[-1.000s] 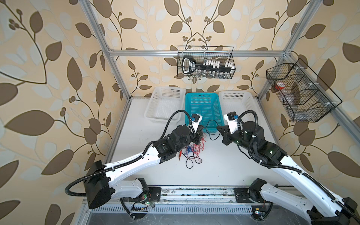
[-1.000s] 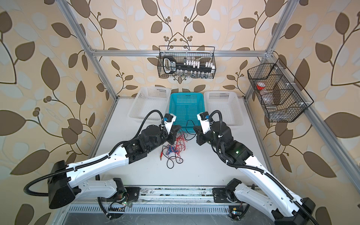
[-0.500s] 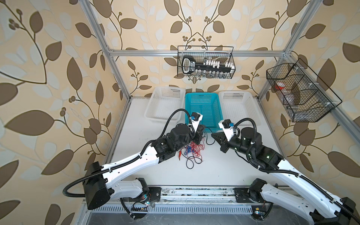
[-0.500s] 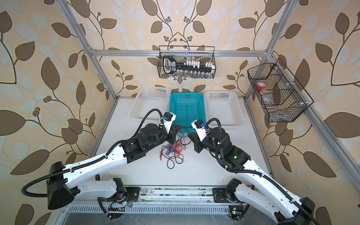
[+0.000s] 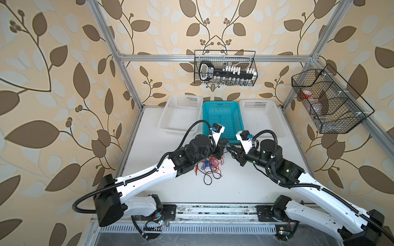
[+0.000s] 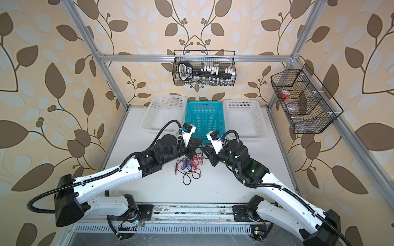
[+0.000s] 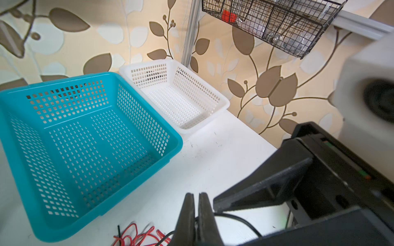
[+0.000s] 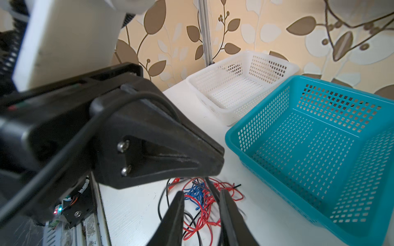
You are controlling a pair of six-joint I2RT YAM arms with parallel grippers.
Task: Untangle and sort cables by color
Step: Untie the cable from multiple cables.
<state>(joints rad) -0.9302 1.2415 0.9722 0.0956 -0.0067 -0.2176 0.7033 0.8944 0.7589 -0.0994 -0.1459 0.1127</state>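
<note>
Red, blue and black cables (image 5: 210,168) heaped in one loose tangle on the white table (image 5: 162,136), on the near side of the teal basket (image 5: 221,104) and apart from its rim. Red and blue knotted thickest at the far end of the heap. Black loops trailing out toward the table's front edge.

Left gripper (image 7: 196,198) pressed fully closed, fingers flat against each other. Tip hanging just over the far edge of the tangle in both top views. Pinched there: one black cable (image 7: 238,219), coming out beside the closed fingers and curving away over the table in the left wrist view. From the right wrist, visible as a dark strand dropping from that closed tip toward the heap.

Right gripper (image 8: 202,192) parted, fingers (image 8: 174,215) spread with a plain gap, nothing clamped. Tangle directly beyond that gap in the right wrist view. Dark strand passing through the gap close to one finger, contact impossible to judge through the blur. In both top views, just beside the heap on its right, raised off the table, tip nearly meeting the left gripper's tip. Both tips between the heap and the teal basket's near rim.

White baskets (image 5: 181,112) flanking the teal one at the back of the table, well apart from the cables.
</note>
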